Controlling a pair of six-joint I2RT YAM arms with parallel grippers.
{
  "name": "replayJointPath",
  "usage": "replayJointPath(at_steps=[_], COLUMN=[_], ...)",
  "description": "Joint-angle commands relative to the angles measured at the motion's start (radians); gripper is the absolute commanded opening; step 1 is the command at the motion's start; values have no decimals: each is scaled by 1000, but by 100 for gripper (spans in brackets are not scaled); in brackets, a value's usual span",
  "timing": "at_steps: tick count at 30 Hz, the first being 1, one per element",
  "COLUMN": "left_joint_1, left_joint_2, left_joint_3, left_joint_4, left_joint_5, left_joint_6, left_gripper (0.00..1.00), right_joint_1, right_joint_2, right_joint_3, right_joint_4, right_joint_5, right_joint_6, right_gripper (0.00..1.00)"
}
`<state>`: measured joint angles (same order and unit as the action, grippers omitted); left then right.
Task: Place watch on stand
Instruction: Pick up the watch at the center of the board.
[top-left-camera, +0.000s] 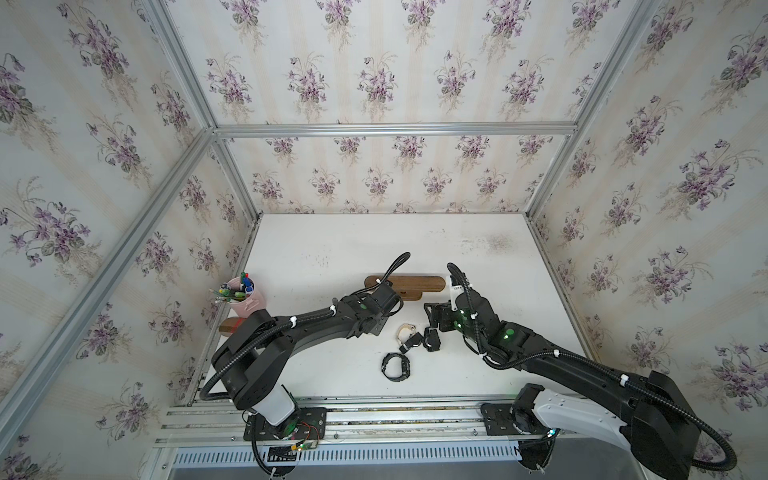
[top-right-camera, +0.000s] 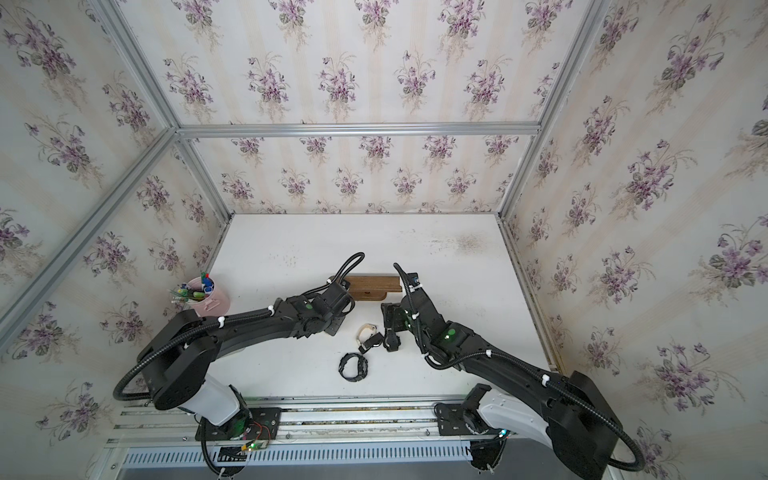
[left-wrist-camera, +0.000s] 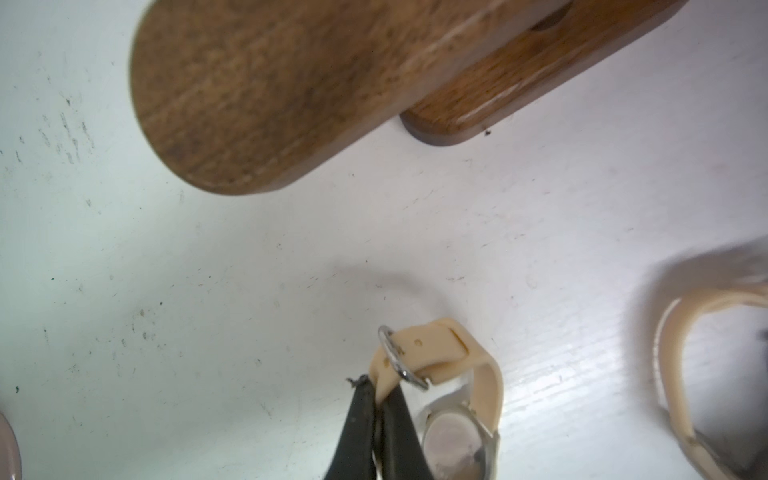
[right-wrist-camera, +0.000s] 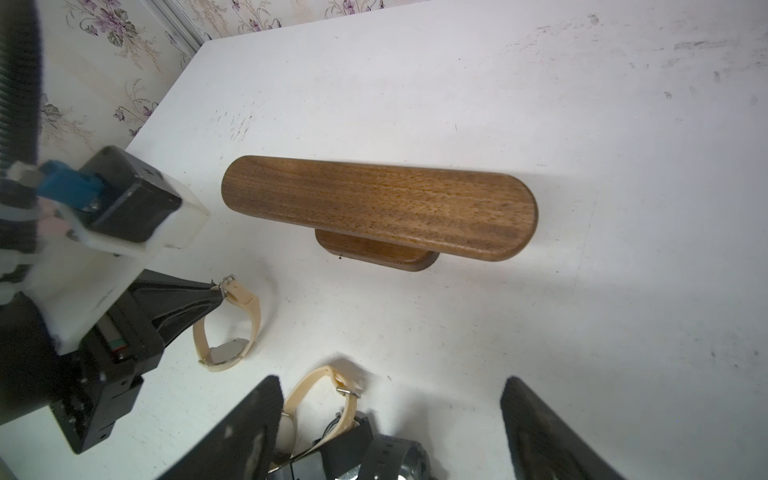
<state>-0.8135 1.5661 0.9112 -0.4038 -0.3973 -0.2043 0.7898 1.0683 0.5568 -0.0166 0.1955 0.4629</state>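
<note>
Clamping the beige watch (left-wrist-camera: 438, 347), left gripper (left-wrist-camera: 376, 386) hangs near stand (left-wrist-camera: 266, 91); right gripper (right-wrist-camera: 390, 384) gapes.

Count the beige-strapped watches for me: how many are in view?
2. One is pinched by its strap in the shut left end effector, short of the stand. The other lies on the table beside black watches. Others may be hidden.

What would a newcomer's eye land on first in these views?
The left hand, shut on the strap of a beige watch beside its buckle, close to the dark wooden stand mid-table, whose bar is bare. Next, the open right hand, poised at a cluster of a second beige watch and black watches.
</note>
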Motion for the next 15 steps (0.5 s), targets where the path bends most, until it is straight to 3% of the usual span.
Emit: replayJointPath(at_steps=[1, 8, 15], left_joint_1=[2, 12, 59], left_joint_2=[-82, -351, -432], left_joint_3=[-30, -121, -101], left_joint_4=[71, 229, 302], left_joint_5=[73, 255, 437], left_joint_6=[-29, -54, -113], left_gripper=[1, 1, 1], right_joint_1=[-1, 5, 53], right_joint_2=[-20, -73, -102], right_joint_3=[-2, -1, 15], right_joint_4=[32, 81, 162], right_joint_5=[-16, -120, -228], right_joint_6=[-5, -39, -99], right_gripper=[83, 80, 77])
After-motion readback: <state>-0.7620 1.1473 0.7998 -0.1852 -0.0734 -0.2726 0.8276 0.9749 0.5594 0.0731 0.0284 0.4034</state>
